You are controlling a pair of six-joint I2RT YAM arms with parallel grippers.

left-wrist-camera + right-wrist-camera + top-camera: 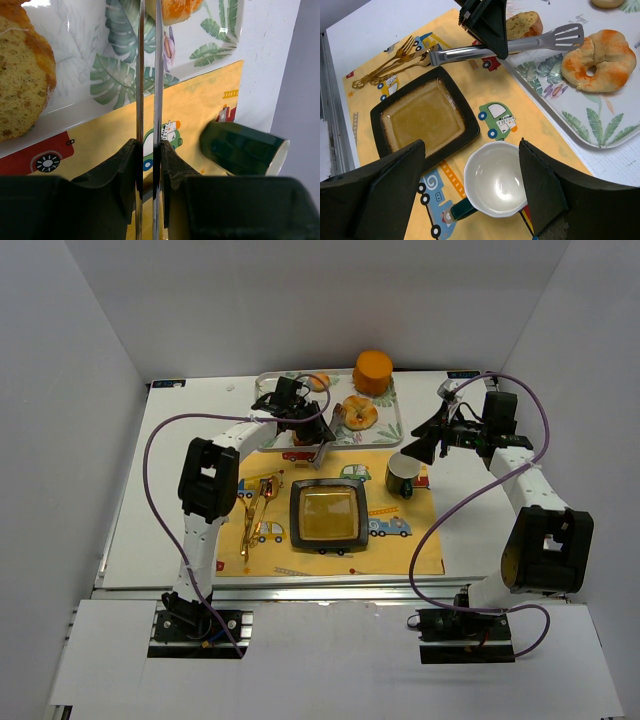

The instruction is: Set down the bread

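Observation:
The bread, a golden-tan ring roll [358, 413], lies on the leaf-patterned tray [392, 428]. It also shows in the right wrist view [600, 60] and at the top edge of the left wrist view [175, 7]. My left gripper [316, 440] is shut on silver tongs [520, 45], whose two blades [157, 75] run between its fingers. The tongs' slotted tip [572, 32] is over the tray at the near edge of the bread. My right gripper [470, 150] is open and empty above the green mug [495, 180].
A dark square plate [296, 517] sits on the yellow car-print placemat [390, 540], with gold cutlery [258, 510] to its left and the mug [404, 476] to its right. A brown toast piece [20, 85] lies on the tray. An orange bun [373, 370] stands at the back.

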